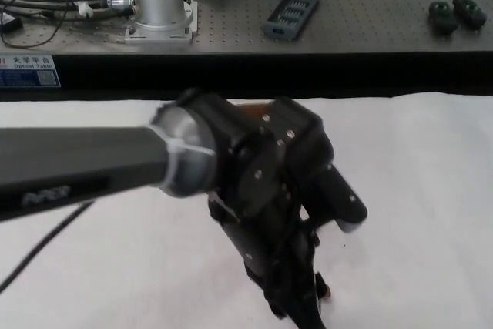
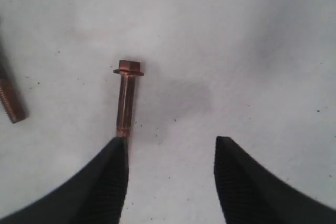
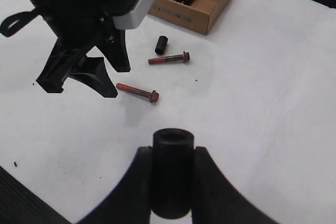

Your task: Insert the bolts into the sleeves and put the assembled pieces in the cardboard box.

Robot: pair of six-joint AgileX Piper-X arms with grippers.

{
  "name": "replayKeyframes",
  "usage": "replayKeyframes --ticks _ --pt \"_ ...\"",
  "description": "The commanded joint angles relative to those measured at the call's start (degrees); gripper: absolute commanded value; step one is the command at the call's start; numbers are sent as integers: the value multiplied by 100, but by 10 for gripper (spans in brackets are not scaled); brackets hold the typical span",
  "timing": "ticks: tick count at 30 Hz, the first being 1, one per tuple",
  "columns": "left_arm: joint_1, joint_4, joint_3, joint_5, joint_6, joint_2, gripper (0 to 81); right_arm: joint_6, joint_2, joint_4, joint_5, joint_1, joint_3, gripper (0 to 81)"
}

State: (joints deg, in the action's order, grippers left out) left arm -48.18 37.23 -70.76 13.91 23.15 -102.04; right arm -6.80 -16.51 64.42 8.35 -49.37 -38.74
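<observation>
Bolt (image 2: 127, 103) tip behind a finger (image 2: 105, 187) (second bolt (image 2: 11, 107) edge-cut)

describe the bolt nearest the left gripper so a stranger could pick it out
Start at the brown cardboard box on the white cloth. Two copper-coloured hex-head bolts lie near it. Pick the farther bolt, at the open left gripper; the nearer bolt lies beside a loose black cylindrical sleeve.
</observation>
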Motion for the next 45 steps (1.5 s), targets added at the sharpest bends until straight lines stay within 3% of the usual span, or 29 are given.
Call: replayKeyframes --ticks 1,21,35,38,42,45 --pt "-69 59 -70 -384 54 -238 302 -4 53 58 12 15 -15 32" --pt "-68 545 -1391 -469 501 -1353 285 -4 53 87 12 15 -15 32" --pt "-68 562 -1414 -469 512 -1740 281 -4 53 214 12 15 -15 32" --pt "-68 523 -1414 -469 512 -1740 202 -4 53 214 12 15 -15 32" --pt "-68 525 -1414 -469 512 -1740 11 -4 53 214 12 15 -15 32" --pt "-68 525 -1414 -469 502 -1716 4 -4 53 214 12 15 -15 32"
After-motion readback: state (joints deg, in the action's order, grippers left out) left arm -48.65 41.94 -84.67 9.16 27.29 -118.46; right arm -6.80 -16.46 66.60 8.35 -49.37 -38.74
